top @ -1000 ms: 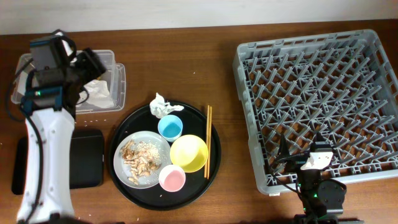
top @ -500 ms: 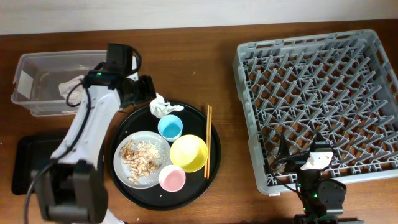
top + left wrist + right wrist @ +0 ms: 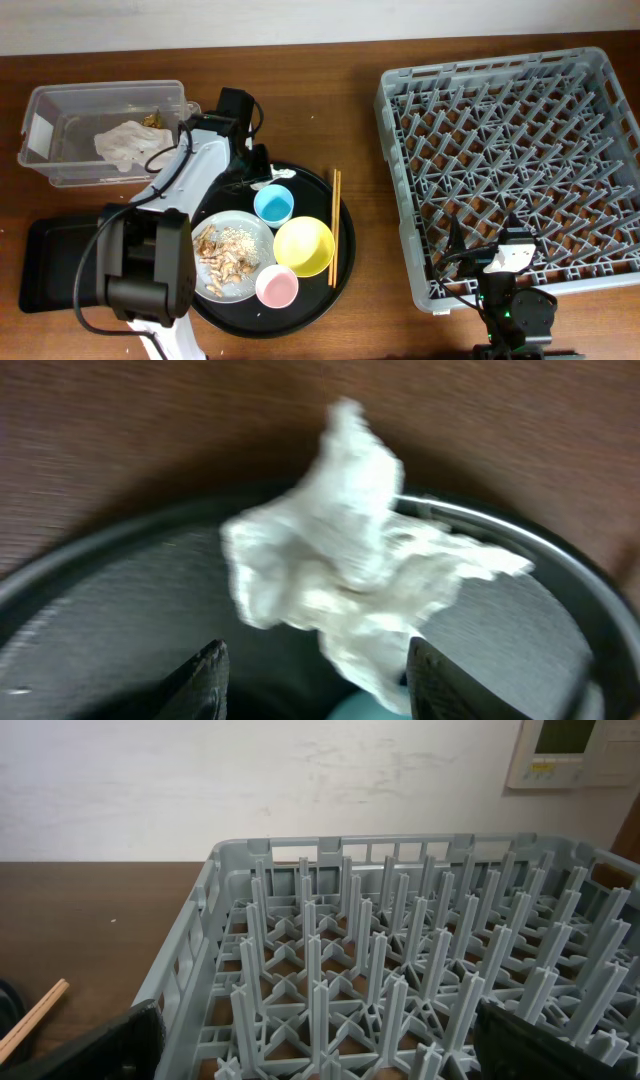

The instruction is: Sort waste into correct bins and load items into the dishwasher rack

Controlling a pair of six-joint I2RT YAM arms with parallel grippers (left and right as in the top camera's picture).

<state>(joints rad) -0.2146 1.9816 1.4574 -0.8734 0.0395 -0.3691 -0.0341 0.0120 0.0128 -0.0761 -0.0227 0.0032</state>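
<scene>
My left gripper point(image 3: 254, 166) is open and hovers right over a crumpled white napkin point(image 3: 350, 560) on the far rim of the round black tray point(image 3: 200, 215). In the left wrist view the open jaws point(image 3: 315, 685) straddle the napkin's lower end without closing on it. The clear box point(image 3: 45, 165) holds another white napkin point(image 3: 125, 140) and a gold wrapper point(image 3: 152, 118). The flat black tray point(image 3: 60, 265) lies front left. The grey plate point(image 3: 250, 232) carries beige food scraps point(image 3: 220, 258). My right gripper point(image 3: 490, 252) is open and empty at the front edge of the grey rack point(image 3: 510, 150).
On the round tray sit a light-blue bowl point(image 3: 273, 204), a yellow bowl point(image 3: 303, 245), a pink bowl point(image 3: 277, 286) and chopsticks point(image 3: 335, 225) along the right rim. The right wrist view shows the rack's pegs point(image 3: 400, 970) and a chopstick end point(image 3: 30, 1015).
My left arm has swung right from the clear box to the napkin on the round tray. A napkin and the wrapper now lie in the box. The right arm has not moved.
</scene>
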